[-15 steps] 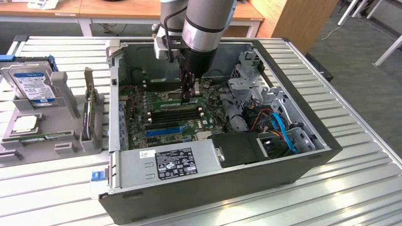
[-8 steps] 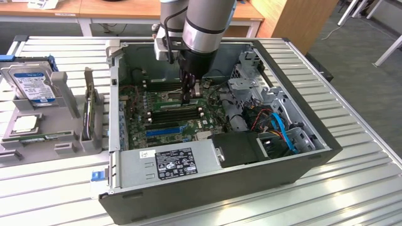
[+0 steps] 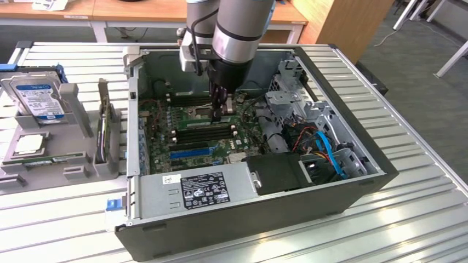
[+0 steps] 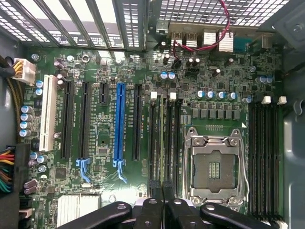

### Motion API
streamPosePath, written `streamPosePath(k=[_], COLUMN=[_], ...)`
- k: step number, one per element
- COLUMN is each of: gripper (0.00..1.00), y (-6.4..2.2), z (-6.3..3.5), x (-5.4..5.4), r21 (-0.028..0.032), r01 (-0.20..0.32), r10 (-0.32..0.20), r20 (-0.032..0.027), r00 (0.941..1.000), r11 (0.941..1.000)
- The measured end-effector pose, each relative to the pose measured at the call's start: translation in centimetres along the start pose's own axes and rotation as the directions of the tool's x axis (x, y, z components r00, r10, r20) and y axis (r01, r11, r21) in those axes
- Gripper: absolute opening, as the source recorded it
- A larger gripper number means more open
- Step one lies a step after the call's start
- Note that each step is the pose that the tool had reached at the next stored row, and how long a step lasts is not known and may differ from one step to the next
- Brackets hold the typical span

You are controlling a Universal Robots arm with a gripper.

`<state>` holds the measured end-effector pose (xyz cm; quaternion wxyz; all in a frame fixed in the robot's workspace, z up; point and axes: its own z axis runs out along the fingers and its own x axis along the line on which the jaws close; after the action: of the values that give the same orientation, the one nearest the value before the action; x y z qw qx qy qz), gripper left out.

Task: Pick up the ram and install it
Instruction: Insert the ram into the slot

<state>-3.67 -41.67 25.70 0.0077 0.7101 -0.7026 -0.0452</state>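
Jaws pinched narrow on the ram, stick edge-on right beneath them, lined along a memory slot on the motherboard, apparently kept upright to seat squarely.

Open room above the motherboard; drive cage and cables crowd the exterior view's right.

Motherboard in case, hard drive — outside
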Motion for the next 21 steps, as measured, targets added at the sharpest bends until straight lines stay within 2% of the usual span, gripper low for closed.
streamPosePath(k=[21], gripper=[0.11], y=[-0.10], z=[1.28], x=[0.1], r21=[0.0004], r01=[-0.007], r10=[0.007], r20=[0.0005], r00=[1.0000], r11=[1.0000])
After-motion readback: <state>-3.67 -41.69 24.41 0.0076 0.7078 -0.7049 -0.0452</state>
